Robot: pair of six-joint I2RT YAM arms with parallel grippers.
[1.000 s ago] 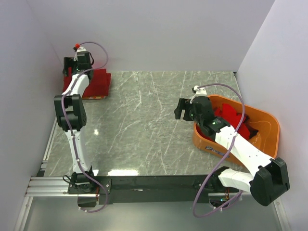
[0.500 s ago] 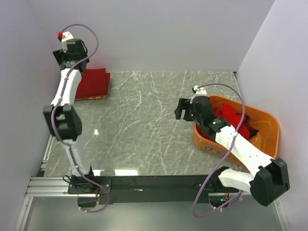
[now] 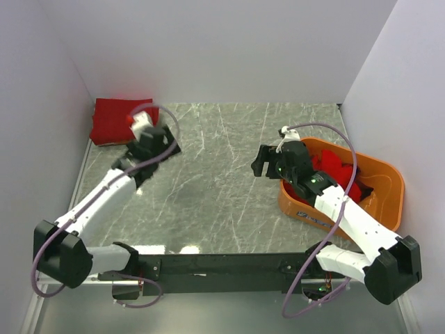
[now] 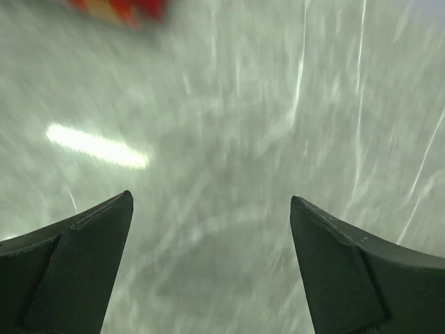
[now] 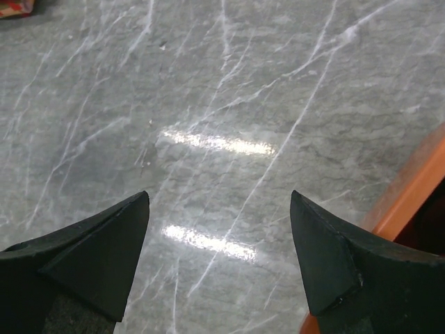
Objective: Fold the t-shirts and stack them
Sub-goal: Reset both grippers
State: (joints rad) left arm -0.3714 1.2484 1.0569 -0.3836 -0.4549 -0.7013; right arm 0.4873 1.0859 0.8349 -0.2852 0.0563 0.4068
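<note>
Shirts (image 3: 334, 167) heaped limp in tub (image 3: 389, 175), likely soft and light, best pinched at a raised fold; left fingers (image 4: 76, 264) and right fingers (image 5: 90, 250) spread, empty.

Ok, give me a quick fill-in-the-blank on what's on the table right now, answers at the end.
1. The stacked red t-shirts lie in the far ____ corner of the table.
2. The crumpled red t-shirts sit inside the ____ tub.
3. The left gripper and the right gripper are both ____ and hold nothing.
Missing words: left; orange; open.
</note>
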